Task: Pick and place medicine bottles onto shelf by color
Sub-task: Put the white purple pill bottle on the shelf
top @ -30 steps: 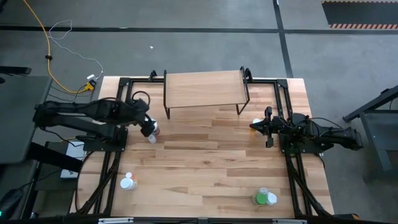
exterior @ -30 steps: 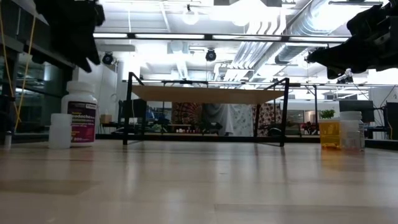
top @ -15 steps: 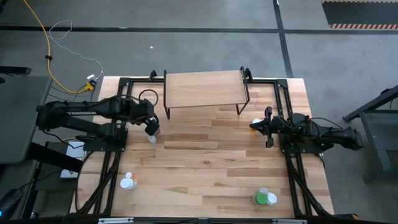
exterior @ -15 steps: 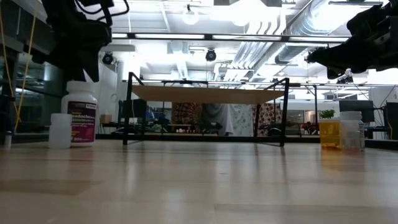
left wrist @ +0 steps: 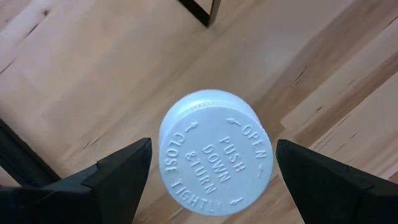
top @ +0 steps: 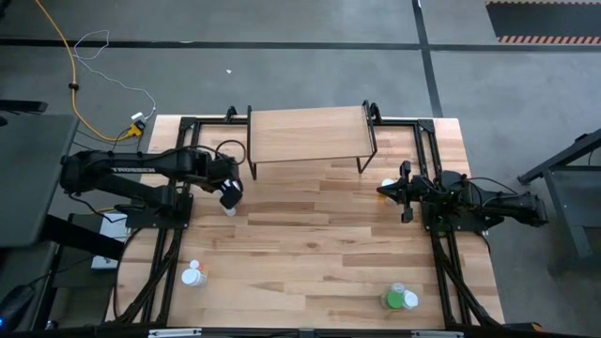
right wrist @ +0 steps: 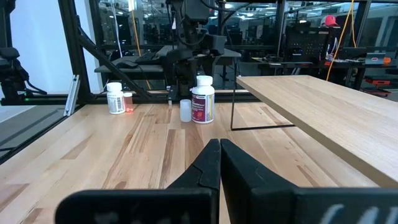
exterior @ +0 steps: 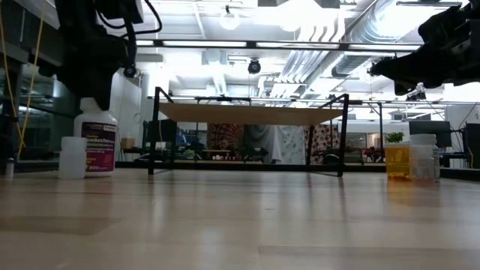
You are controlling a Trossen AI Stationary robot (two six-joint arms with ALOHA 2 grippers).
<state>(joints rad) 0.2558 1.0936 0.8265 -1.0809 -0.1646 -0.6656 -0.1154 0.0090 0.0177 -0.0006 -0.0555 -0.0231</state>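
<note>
Left wrist view shows the left hand (left wrist: 208, 171) spread above a white bottle (left wrist: 214, 152); an off-centre descent could topple it.

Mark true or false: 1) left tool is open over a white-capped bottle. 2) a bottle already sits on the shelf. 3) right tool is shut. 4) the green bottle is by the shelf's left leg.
1) True: the left tool is open, a finger on either side of the white cap, not touching it.
2) False: the shelf top is bare.
3) True: the right tool has its fingers together, holding nothing.
4) False: the green bottle stands near the table's front right edge.
</note>
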